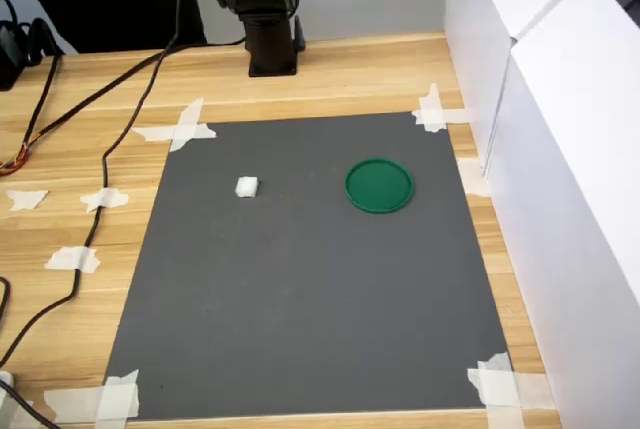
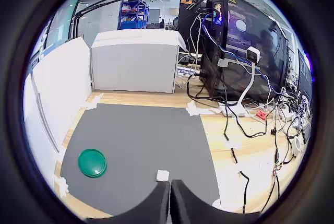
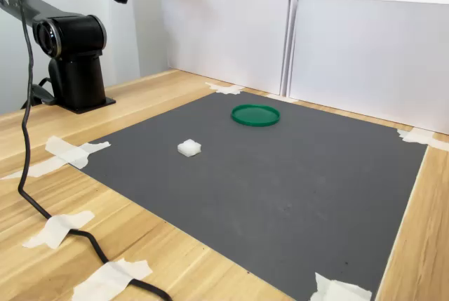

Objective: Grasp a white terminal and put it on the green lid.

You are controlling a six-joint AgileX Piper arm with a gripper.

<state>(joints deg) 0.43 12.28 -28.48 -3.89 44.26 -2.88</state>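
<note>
- The gripper [image 2: 169,203] shows best in the wrist view, where its two dark fingers [image 2: 156,205] lie pressed together with just a thin seam between them, pinching nothing.
- The white terminal [image 2: 163,175] lies on the grey mat [image 2: 141,135] just ahead of the fingertips in the wrist view, apart from them and not touched.
- In both exterior views the white terminal [image 1: 246,187] [image 3: 189,148] sits alone on the mat, with the arm's black base [image 1: 271,19] [image 3: 74,55] standing on the wooden table [image 1: 60,219] beyond the mat's edge.
- The green lid [image 2: 92,162] lies flat on the mat, farther from the gripper than the terminal and off to one side of it; nothing rests on it.
- In the first exterior view the green lid [image 1: 379,185] is well apart from the terminal, on the first exterior view's right of it; in the second exterior view the lid [image 3: 255,115] lies beyond the terminal, nearer the white panels [image 3: 351,48].
- White tape strips [image 1: 180,127] hold the mat's corners to the table, and dark cables [image 1: 110,139] run across the wood beside the mat.
</note>
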